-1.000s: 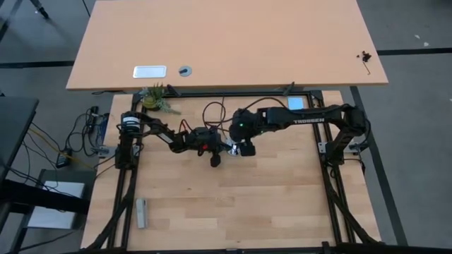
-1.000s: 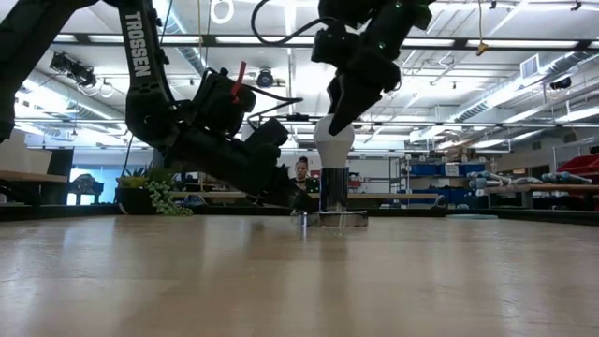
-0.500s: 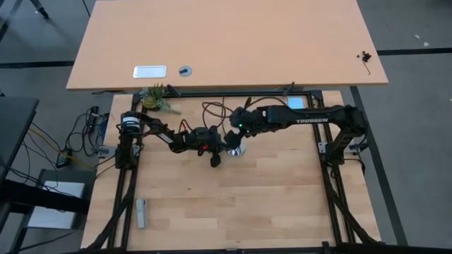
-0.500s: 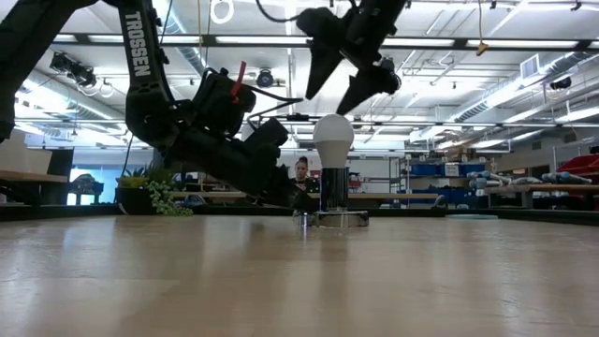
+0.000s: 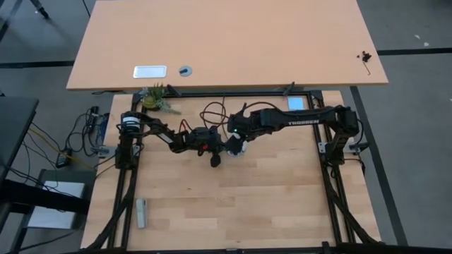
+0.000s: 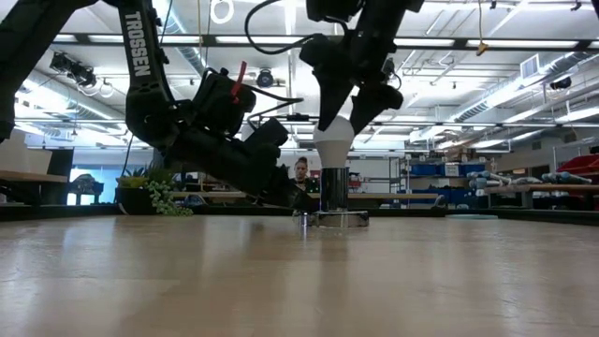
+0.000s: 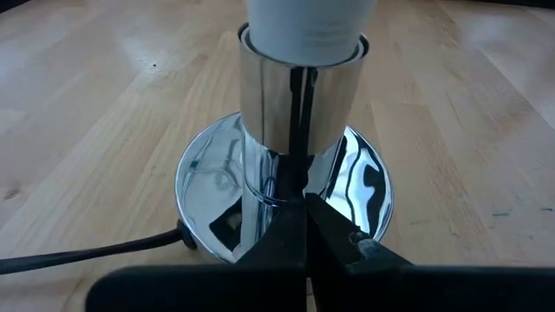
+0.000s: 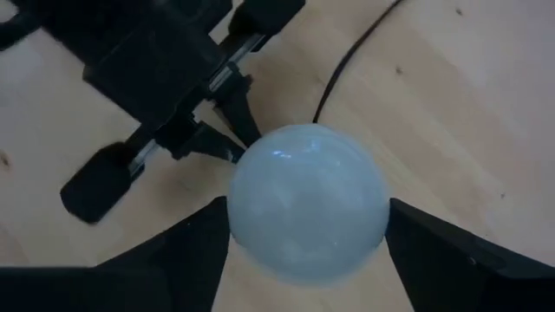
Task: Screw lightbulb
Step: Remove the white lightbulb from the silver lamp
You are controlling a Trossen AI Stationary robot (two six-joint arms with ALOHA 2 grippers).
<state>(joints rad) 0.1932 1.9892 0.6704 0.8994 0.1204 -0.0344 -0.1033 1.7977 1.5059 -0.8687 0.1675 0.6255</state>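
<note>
The frosted-white lightbulb (image 6: 334, 150) stands upright with its narrow base in the shiny silver socket (image 7: 299, 95). The socket stands on its round base plate (image 6: 332, 218) in the middle of the table, and a thin black cord (image 7: 87, 253) runs from it. My right gripper (image 6: 343, 122) comes down over the lightbulb (image 8: 308, 204), with a finger on each side of the dome. My left gripper (image 7: 303, 206) is shut and reaches in low from the table's left to the foot of the socket (image 5: 239, 149). My left gripper rests its shut fingertips on the socket's round base plate (image 7: 286, 186), right at the foot of the silver cylinder. It comes slanting down from the table's left. My right gripper pinches the lightbulb's round dome (image 8: 247, 217) at its widest part between its two fingers (image 8: 195, 238). The fingers come from above, pointing steeply down. The lightbulb stays upright in the socket.
A small potted plant (image 5: 155, 99) stands at the table's far left corner, and a grey oblong thing (image 5: 142, 212) lies near the left front. A second desk (image 5: 226, 42) stands beyond the far edge. A person (image 6: 301, 173) shows far off in the room.
My right gripper has let go of the lightbulb, risen a little above it with its fingers open and rolled its wrist. It has then come down and closed on the dome again. The lightbulb and socket have stayed upright in place.
</note>
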